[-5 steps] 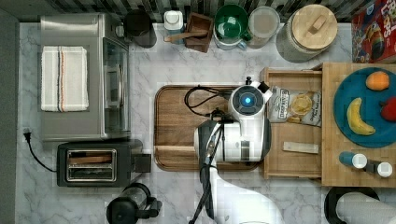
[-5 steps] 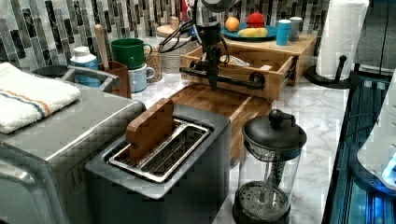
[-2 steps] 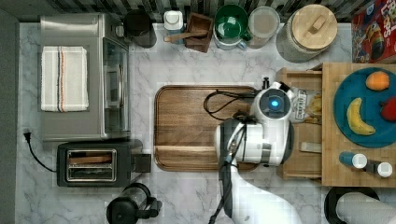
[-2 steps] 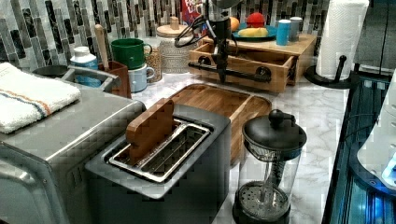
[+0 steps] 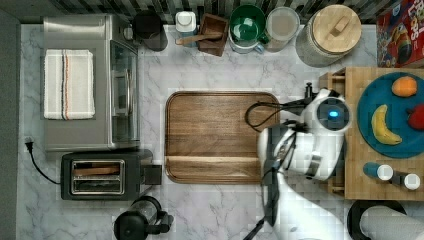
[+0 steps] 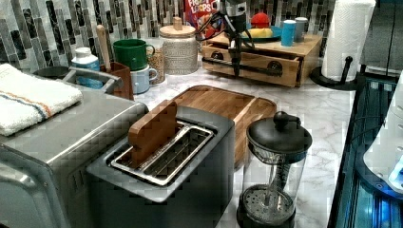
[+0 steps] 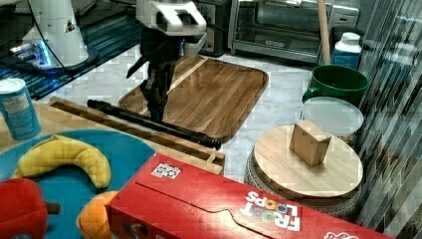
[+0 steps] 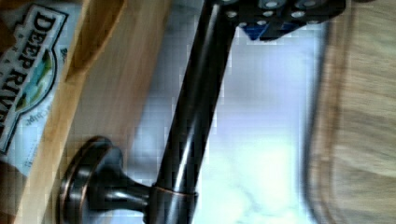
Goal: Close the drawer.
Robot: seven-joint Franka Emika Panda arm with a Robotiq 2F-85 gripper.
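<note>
The drawer is a light-wood box that sticks out only a narrow strip from under the butcher-block slab. Its front carries a long dark bar handle. My gripper points down with its fingers together, on the handle's dark-board side and against the bar. In the wrist view a chip bag shows inside the drawer, behind the front panel. In the top view my arm covers most of the drawer.
A dark wooden tray lies just beside the drawer front. The slab holds a blue plate with fruit and small bottles. A toaster, French press, toaster oven, mugs, lidded jar and cereal box ring the counter.
My arm has moved toward the top view's right, and the drawer has slid with it from well out over the counter to almost under the slab.
</note>
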